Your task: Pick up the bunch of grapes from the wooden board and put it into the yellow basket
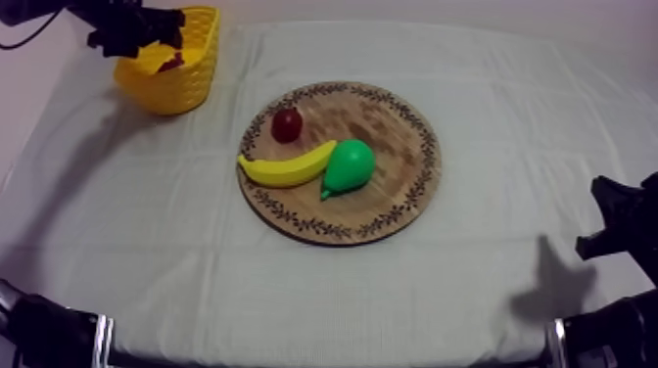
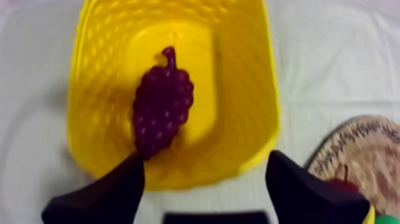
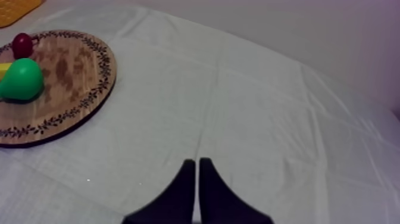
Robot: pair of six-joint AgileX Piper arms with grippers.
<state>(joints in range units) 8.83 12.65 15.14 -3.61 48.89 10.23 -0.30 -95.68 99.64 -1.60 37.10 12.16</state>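
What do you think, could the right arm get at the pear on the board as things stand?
Probably yes: only bare cloth lies between the shut right gripper and the wooden board, and the pear sits on the near side of the banana.

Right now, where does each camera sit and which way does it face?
Top: above the table, slanting down on the wooden board, banana, pear, small red fruit; left claw over the yellow basket, right claw low right.
Left wrist: on left arm, looking down into the basket at the bunch of grapes; own fingers apart.
Right wrist: low over the cloth, facing bare cloth, the board at the left edge; own fingers together.
Shared: all three show the board.
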